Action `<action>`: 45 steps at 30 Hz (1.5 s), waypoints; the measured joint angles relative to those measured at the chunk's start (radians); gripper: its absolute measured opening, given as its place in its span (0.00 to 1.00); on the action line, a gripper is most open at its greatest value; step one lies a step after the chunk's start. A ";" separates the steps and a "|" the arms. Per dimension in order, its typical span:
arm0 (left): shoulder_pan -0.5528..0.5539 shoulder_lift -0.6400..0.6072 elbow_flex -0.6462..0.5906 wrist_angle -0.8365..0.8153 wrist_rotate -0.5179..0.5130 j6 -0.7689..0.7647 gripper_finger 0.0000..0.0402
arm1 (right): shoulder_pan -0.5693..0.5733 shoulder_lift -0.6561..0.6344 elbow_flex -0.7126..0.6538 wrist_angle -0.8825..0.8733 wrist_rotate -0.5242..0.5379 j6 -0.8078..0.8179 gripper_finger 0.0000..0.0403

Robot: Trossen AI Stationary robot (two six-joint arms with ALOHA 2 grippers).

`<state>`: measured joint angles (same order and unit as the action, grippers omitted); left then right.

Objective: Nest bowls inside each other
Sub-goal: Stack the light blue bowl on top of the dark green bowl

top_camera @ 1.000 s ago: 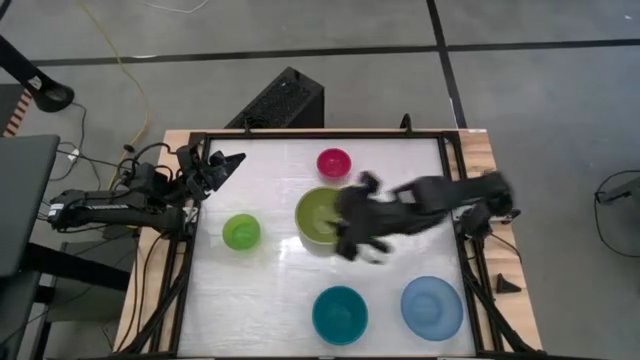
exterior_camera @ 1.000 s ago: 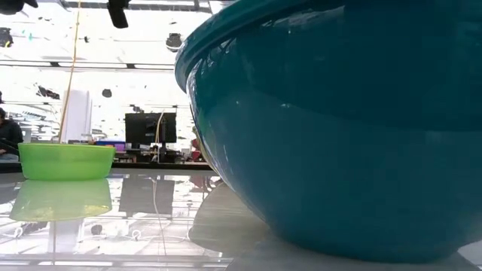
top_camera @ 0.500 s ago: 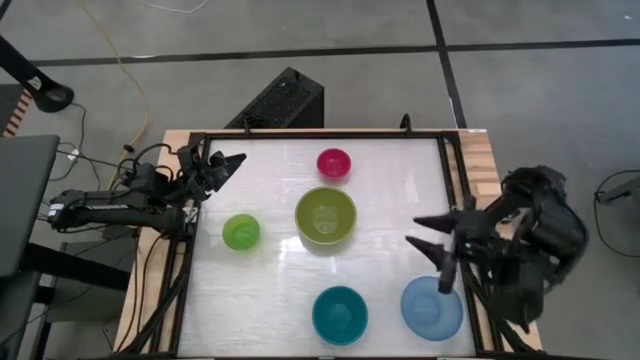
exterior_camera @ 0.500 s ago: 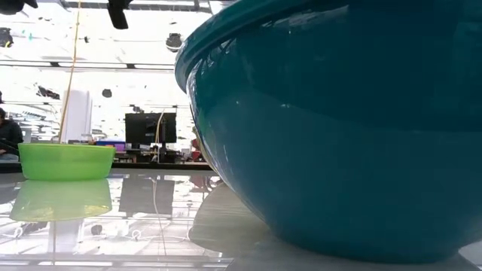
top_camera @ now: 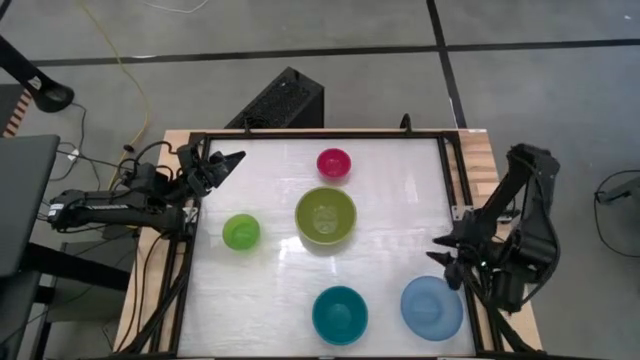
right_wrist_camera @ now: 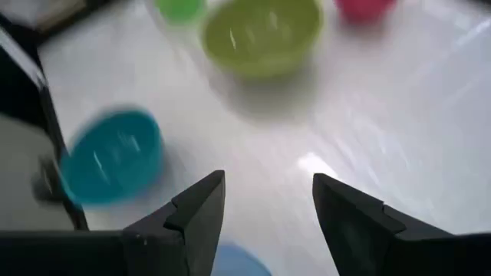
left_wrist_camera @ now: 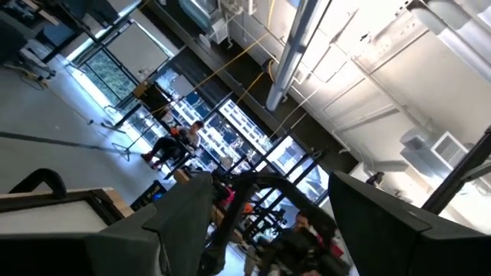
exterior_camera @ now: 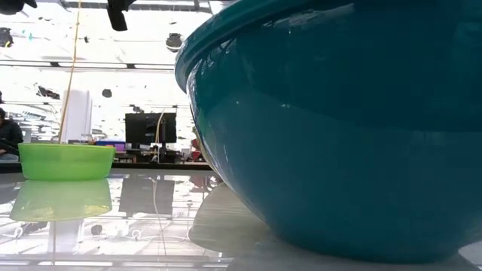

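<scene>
Five bowls rest on their bases on the white table: magenta [top_camera: 334, 162] at the far middle, olive-green [top_camera: 325, 216] in the centre, bright green [top_camera: 241, 232] to its left, teal [top_camera: 339, 314] near the front, light blue [top_camera: 432, 307] at the near right. My right gripper [top_camera: 449, 259] hovers open by the table's right edge, just beyond the light blue bowl's far rim, tipped down toward the table [right_wrist_camera: 267, 211]. My left gripper [top_camera: 226, 161] waits open at the far left corner, pointing up into the room [left_wrist_camera: 268, 222].
A black frame [top_camera: 320, 135] runs round the table top. In the low view the teal bowl [exterior_camera: 339, 128] fills most of the picture, with the bright green bowl [exterior_camera: 66, 160] to its left. People show far off in the room [left_wrist_camera: 180, 142].
My right gripper has left the olive-green bowl, swung toward the table's right edge and a little toward the near edge, sunk lower and rolled about. The arm has folded back over the right edge. All five bowls stay where they were.
</scene>
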<state>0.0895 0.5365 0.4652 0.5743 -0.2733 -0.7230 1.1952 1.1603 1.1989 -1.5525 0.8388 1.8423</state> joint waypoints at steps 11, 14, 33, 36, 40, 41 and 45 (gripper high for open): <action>0.000 0.025 0.000 -0.008 0.000 -0.026 0.62 | 0.174 -0.232 -0.409 0.356 -0.162 0.047 0.58; 0.000 0.048 0.000 -0.009 0.000 -0.042 0.62 | 0.186 -0.252 -0.485 0.432 -0.198 0.046 0.58; 0.000 0.119 0.000 0.020 -0.022 -0.060 0.62 | 0.126 -0.258 -0.771 0.860 -0.403 -0.022 0.57; 0.000 0.119 0.000 0.020 -0.030 -0.060 0.62 | 0.074 -0.261 -0.808 0.919 -0.470 -0.068 0.49; 0.000 0.119 0.000 0.019 -0.033 -0.060 0.62 | -0.026 -0.258 -0.847 1.066 -0.557 -0.216 0.20; 0.000 0.119 0.000 0.019 -0.035 -0.060 0.62 | -0.054 -0.257 -0.852 1.098 -0.559 -0.268 0.11; 0.000 0.119 0.000 0.019 -0.035 -0.060 0.62 | -0.188 -0.267 -0.851 1.243 -0.462 -0.409 0.07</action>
<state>0.0895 0.6558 0.4652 0.5938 -0.3080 -0.7826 1.0069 0.8929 0.3483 -0.3094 0.3765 1.4328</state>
